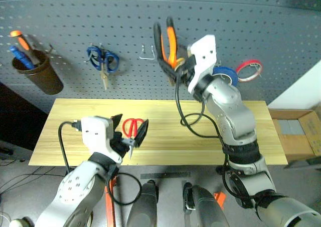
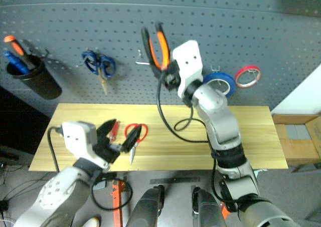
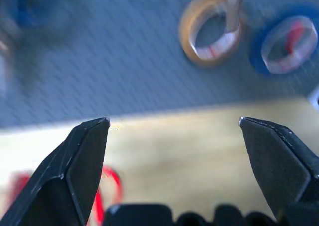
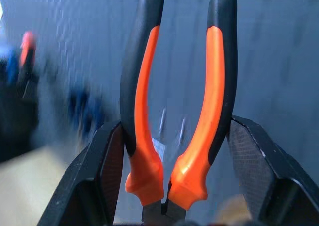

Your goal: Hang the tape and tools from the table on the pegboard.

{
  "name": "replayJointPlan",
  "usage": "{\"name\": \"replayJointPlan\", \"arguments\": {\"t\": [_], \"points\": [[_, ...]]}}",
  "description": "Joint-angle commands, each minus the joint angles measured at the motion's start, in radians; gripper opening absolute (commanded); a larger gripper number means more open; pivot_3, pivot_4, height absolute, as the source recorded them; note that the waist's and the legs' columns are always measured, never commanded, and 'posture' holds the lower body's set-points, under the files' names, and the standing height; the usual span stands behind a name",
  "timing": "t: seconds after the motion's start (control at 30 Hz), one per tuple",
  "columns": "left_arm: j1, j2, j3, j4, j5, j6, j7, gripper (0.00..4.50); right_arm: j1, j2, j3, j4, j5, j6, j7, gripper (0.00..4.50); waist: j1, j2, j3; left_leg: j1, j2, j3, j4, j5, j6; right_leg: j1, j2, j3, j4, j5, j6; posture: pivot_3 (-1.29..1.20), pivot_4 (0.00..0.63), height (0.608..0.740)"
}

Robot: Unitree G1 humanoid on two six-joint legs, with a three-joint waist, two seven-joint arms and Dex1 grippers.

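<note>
You are in the step of hanging the pliers. The right gripper pinches them low on the 2 orange-and-black handles, close to the joint, and holds them up in front of the pegboard, just beside the metal hook that I judge to be the target. The long axis of the pliers stands nearly upright, tilted a little; the handles point up and spread apart like a V, and the nose points down into the gripper (it is hidden there).

The next move, in my judgement, asks you to bring the nose over the wire loop of the hook, then lower the pliers through it so the spread handles rest on it. Only after that should you release them.

The left gripper has its fingers spread wide and holds nothing. It hovers above the table, over the red-handled scissors, which lie flat on the wood. The blue tape already hangs on the pegboard, next to the red ring.
</note>
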Motion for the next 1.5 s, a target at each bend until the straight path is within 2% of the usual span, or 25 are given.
{"name": "replayJointPlan", "arguments": {"t": [0.03, 0.23, 0.4, 0.63, 0.77, 0.93, 1.3, 1.5], "points": [[-0.082, -0.018, -0.042, 0.071, 0.047, -0.056, 0.017, 4.50, -0.096, 0.006, -0.030, 0.033, -0.033, -0.161, -0.054, 2.62, 0.013, -0.003, -0.008, 0.000, 0.000, 0.001, 0.000, 0.000, 0.000, 0.000, 0.000, 0.000, 0.000, 0.000, 0.000, 0.35, 0.166, 0.740], [-0.210, -0.030, -0.090, 0.208, 0.091, -0.114, -0.003, 4.50, -0.134, 0.036, -0.032, 0.143, -0.032, -0.284, -0.077, 2.62, 0.037, -0.008, -0.018, 0.000, 0.000, 0.001, 0.000, 0.000, 0.000, 0.000, -0.002, 0.001, 0.000, 0.004, -0.007, 0.34, 0.157, 0.740], [-0.271, -0.012, -0.118, 0.317, 0.103, -0.139, -0.059, 4.50, -0.181, 0.056, -0.042, 0.320, -0.047, -0.410, -0.101, 2.62, 0.037, -0.009, -0.020, 0.001, 0.000, 0.001, 0.000, 0.003, -0.003, 0.000, 0.001, 0.000, 0.000, 0.008, -0.013, 0.33, 0.162, 0.740], [-0.352, 0.009, -0.126, 0.472, 0.131, -0.202, -0.138, 4.50, -0.277, 0.072, -0.050, 0.578, -0.064, -0.582, -0.137, 2.62, 0.036, -0.008, -0.019, 0.001, 0.002, -0.001, -0.001, 0.006, -0.003, 0.000, 0.006, -0.003, 0.001, 0.010, -0.016, 0.35, 0.230, 0.740], [-0.365, 0.025, -0.127, 0.491, 0.142, -0.199, -0.161, 4.50, -0.330, 0.081, -0.057, 0.685, -0.054, -0.635, -0.133, 2.62, 0.035, -0.007, -0.011, 0.001, 0.003, -0.001, -0.001, 0.006, -0.003, 0.000, 0.006, -0.002, 0.001, 0.010, -0.017, 0.37, 0.295, 0.740], [-0.387, 0.025, -0.124, 0.494, 0.145, -0.178, -0.164, 4.50, -0.368, 0.100, -0.073, 0.755, -0.041, -0.672, -0.132, 2.62, 0.038, -0.005, 0.008, 0.001, 0.003, -0.001, -0.001, 0.006, -0.003, 0.000, 0.006, -0.002, 0.001, 0.010, -0.017, 0.39, 0.334, 0.740], [-0.353, 0.044, -0.121, 0.415, 0.130, -0.096, -0.167, 4.50, -0.360, 0.097, -0.077, 0.957, -0.071, -0.791, -0.136, 2.62, 0.038, -0.002, 0.047, 0.001, 0.006, -0.003, -0.001, 0.007, 0.000, -0.001, 0.004, -0.003, 0.004, 0.007, -0.014, 0.41, 0.380, 0.740], [-0.351, 0.040, -0.126, 0.409, 0.132, -0.082, -0.171, 4.50, -0.329, 0.106, -0.085, 0.962, -0.074, -0.779, -0.142, 2.62, 0.039, 0.003, 0.061, 0.001, 0.006, -0.003, -0.001, 0.010, 0.004, -0.001, 0.001, -0.006, 0.005, 0.007, -0.013, 0.40, 0.384, 0.740]]}}
